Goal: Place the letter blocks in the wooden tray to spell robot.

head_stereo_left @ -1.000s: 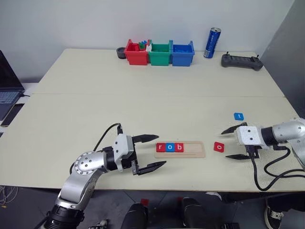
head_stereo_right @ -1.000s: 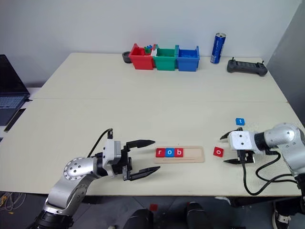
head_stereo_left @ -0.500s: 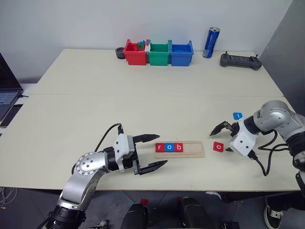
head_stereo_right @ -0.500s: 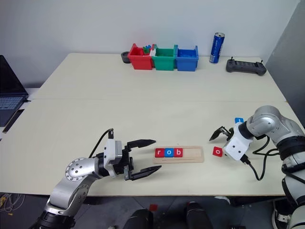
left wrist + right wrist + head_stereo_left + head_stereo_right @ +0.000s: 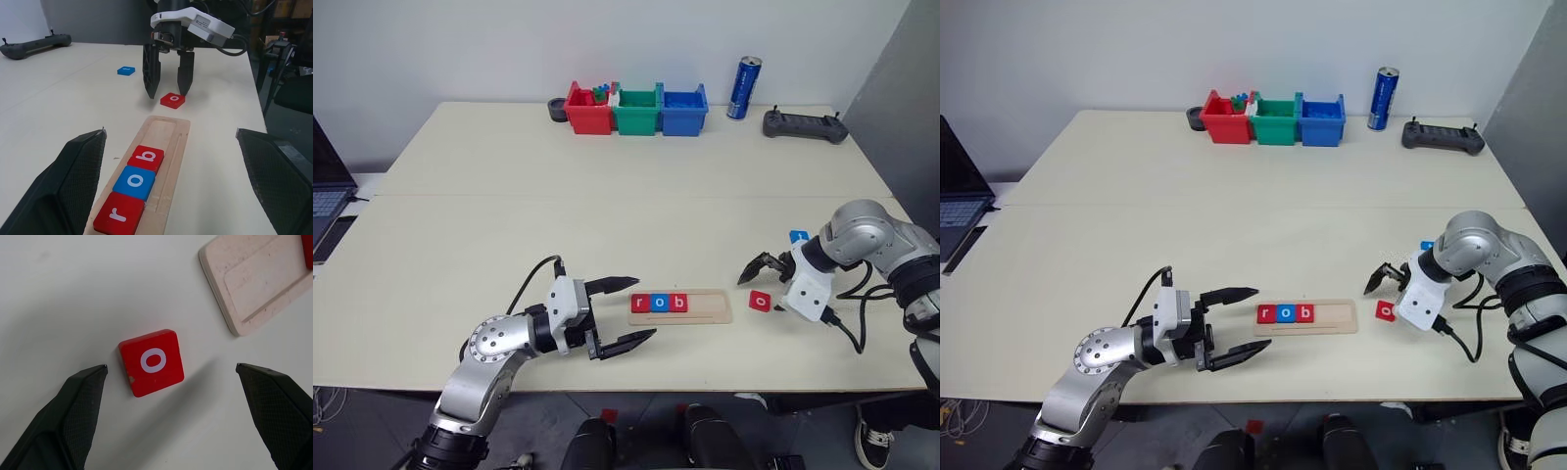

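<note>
You are hovering the right hand (image 5: 171, 382), fingers apart, over the red square "o" tile (image 5: 151, 362) lying on the table (image 5: 607, 225) just beside the pale wooden tray (image 5: 681, 306), ready to straddle it, while the left hand (image 5: 625, 313) is waiting open.

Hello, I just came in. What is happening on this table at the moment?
A two-armed robot is spelling "robot" with letter blocks in a wooden tray. The red r, blue o and red b already sit in the tray. The right gripper is open and points down over the red o block, which lies on the table beside the tray's free end, not yet gripped. The blue t block waits farther off. The left gripper is open, at the tray's other end, holding nothing.
</note>
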Controlling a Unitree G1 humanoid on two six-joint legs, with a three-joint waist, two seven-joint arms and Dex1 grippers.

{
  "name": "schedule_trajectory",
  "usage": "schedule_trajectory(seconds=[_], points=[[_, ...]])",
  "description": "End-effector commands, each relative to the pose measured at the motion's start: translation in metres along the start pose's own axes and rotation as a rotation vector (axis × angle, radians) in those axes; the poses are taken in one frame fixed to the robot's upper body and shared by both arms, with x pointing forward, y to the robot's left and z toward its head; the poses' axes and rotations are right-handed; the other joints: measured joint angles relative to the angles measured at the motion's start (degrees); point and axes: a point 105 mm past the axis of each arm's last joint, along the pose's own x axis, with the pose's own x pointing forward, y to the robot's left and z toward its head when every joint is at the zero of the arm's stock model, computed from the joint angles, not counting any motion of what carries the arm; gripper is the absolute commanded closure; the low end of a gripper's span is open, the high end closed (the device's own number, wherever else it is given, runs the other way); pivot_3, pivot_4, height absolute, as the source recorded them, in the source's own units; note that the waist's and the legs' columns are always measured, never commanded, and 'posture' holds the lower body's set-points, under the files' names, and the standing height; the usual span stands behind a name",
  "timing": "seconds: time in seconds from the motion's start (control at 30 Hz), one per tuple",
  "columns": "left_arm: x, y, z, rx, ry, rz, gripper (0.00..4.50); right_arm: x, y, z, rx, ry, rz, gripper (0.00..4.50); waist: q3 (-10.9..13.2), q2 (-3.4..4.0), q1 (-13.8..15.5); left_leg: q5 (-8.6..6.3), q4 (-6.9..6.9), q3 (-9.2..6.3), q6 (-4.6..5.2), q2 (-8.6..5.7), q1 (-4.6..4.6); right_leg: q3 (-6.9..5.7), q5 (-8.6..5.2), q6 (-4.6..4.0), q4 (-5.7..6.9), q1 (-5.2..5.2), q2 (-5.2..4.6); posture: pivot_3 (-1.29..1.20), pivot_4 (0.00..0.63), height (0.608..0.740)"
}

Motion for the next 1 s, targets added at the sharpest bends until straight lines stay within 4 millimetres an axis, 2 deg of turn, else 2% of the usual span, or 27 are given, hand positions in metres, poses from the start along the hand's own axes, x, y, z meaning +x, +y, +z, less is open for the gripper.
schedule_trajectory(seconds=[0.03,0.13,0.23,0.33,0.4,0.5,0.63,0.8,1.0], points=[[-0.002,-0.002,0.01,0.048,-0.025,-0.001,0.0,-0.019,0.009,-0.007,0.167,0.002,-0.038,0.02,0.0,0.01,0.0,0.0,0.0,0.0,0.0,0.0,0.0,0.0,0.0,0.0,0.0,0.0,0.0,0.0,0.15,0.74],[-0.004,-0.003,0.008,0.046,-0.019,-0.007,0.0,-0.043,0.012,0.005,0.468,-0.107,-0.108,0.02,0.0,0.09,0.7,0.0,0.0,-0.07,0.0,-0.05,-0.07,-0.03,0.0,0.0,-0.01,-0.01,-0.06,0.0,0.15,0.74],[-0.001,0.0,0.008,0.048,-0.026,-0.006,0.0,-0.056,0.008,0.016,0.814,-0.236,-0.24,0.02,0.0,0.17,1.3,-0.01,0.01,-0.1,0.01,-0.1,-0.16,-0.04,0.0,0.0,-0.01,-0.08,-0.13,0.0,0.15,0.74],[0.0,-0.002,0.008,0.045,-0.032,-0.014,0.0,-0.058,0.02,0.015,1.13,-0.292,-0.409,0.02,0.0,0.15,1.4,-0.01,0.03,-0.13,0.01,-0.08,-0.15,-0.06,0.0,0.0,-0.01,-0.05,-0.1,0.0,0.15,0.74],[0.0,-0.004,0.008,0.043,-0.032,-0.02,0.0,-0.053,0.035,0.021,1.236,-0.295,-0.466,0.02,0.0,0.13,1.5,-0.01,0.02,-0.14,0.02,-0.08,-0.17,-0.08,-0.01,0.0,-0.03,-0.02,-0.08,0.0,0.15,0.74],[-0.001,-0.004,0.008,0.041,-0.03,-0.03,0.0,-0.043,0.046,0.031,1.326,-0.298,-0.552,0.02,0.0,0.15,1.6,-0.01,0.03,-0.09,0.02,-0.11,-0.24,-0.05,-0.02,0.03,-0.04,-0.08,-0.07,0.0,0.15,0.74],[0.003,-0.001,0.009,0.049,-0.036,-0.058,0.0,-0.025,0.045,0.039,1.349,-0.304,-0.685,0.02,0.0,0.15,1.1,-0.01,0.07,-0.03,0.01,-0.03,-0.2,-0.01,-0.02,0.06,-0.04,-0.08,0.05,0.0,0.15,0.74],[0.005,0.001,0.012,0.056,-0.038,-0.082,0.0,-0.01,0.042,0.034,1.366,-0.3,-0.778,0.02,0.0,0.15,0.9,0.01,0.08,0.0,0.01,0.0,-0.15,0.03,0.0,0.1,-0.03,-0.06,0.11,0.0,0.15,0.74],[0.006,-0.001,0.012,0.055,-0.036,-0.095,0.0,0.007,0.044,0.03,1.38,-0.307,-0.768,0.02,0.0,0.14,0.9,0.01,0.07,-0.03,0.0,-0.01,-0.17,0.02,0.0,0.09,-0.06,-0.06,0.1,0.0,0.15,0.74]])
